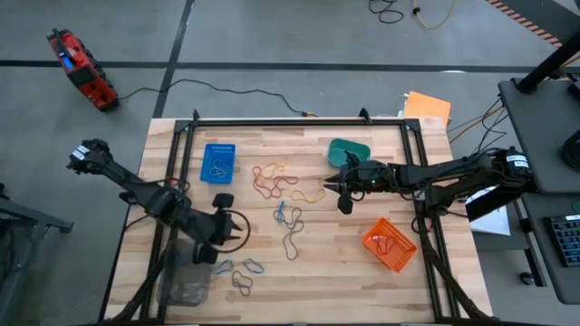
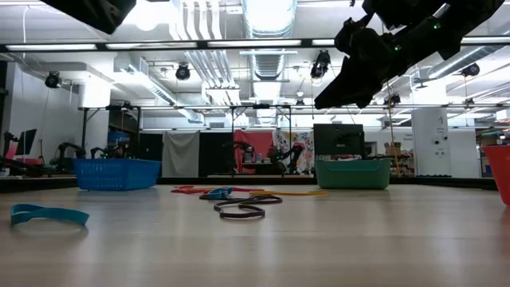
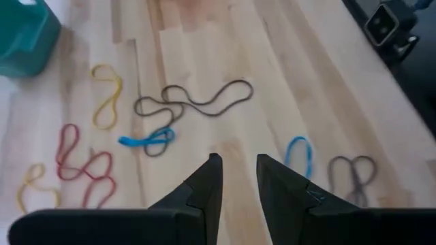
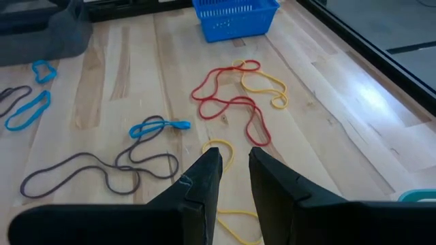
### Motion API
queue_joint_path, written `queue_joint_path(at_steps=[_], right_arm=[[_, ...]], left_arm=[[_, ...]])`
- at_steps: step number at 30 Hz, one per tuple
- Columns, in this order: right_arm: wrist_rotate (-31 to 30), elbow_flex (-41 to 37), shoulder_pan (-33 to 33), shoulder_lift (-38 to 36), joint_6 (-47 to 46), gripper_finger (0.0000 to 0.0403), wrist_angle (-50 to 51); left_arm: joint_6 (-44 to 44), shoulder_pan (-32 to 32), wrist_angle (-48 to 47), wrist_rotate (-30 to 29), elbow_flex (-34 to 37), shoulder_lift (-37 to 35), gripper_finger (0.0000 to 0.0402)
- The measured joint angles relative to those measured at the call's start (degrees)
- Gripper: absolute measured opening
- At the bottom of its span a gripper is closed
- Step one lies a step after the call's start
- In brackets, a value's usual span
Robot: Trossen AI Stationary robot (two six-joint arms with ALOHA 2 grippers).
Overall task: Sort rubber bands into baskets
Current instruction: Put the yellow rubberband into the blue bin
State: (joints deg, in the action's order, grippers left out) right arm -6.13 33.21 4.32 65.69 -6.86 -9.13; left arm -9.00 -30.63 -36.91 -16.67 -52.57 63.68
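1. rubber bands (image 1: 288, 201) loose on counter (image 1: 317, 272) beside teal basket (image 1: 348, 150), ahead of both fingers, untouched.
2. right gripper (image 4: 233, 169) fingers slightly apart, empty, raised near teal basket.
3. left gripper (image 3: 237, 173) fingers slightly apart, empty, farther away.

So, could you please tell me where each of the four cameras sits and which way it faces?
High view: overhead, straight down on the table, both arms visible.
Low view: at tabletop level, looking across into the room; an arm overhead.
Left wrist view: past the left gripper toward the teal basket.
Right wrist view: past the right gripper toward the blue basket.
Shared: both wrist views show the red rubber band.
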Motion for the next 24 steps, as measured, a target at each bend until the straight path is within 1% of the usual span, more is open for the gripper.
queue_joint_path(at_steps=[8, 12, 14, 16, 19, 21, 24], right_arm=[[0.0, 0.0, 0.0, 0.0, -0.1, 0.0072, 0.0], [0.0, 0.0, 0.0, 0.0, -0.2, 0.0072, -0.2], [0.0, 0.0, 0.0, 0.0, -0.2, 0.0072, -0.2], [0.0, 0.0, 0.0, 0.0, -0.2, 0.0072, -0.2], [0.0, 0.0, 0.0, 0.0, -0.2, 0.0072, -1.0], [-1.0, 0.0, 0.0, 0.0, -0.4, 0.0072, -2.4], [-3.6, 0.0, 0.0, 0.0, -1.8, 0.0072, -4.3]], left_arm=[[7.0, 4.4, 2.4, 0.1, 2.3, -0.4, 0.0076], [11.2, 7.1, 8.1, 1.5, 6.7, -2.8, 0.0076], [13.2, 9.0, 12.3, 3.5, 9.9, -4.9, 0.0076], [15.9, 11.4, 16.8, 5.3, 13.2, -7.5, 0.0076], [19.8, 16.1, 24.1, 5.7, 17.0, -11.5, 0.0076], [21.8, 19.6, 26.4, 5.7, 18.3, -13.8, 0.0076], [23.2, 24.7, 26.5, 5.8, 18.8, -16.3, 0.0076]])
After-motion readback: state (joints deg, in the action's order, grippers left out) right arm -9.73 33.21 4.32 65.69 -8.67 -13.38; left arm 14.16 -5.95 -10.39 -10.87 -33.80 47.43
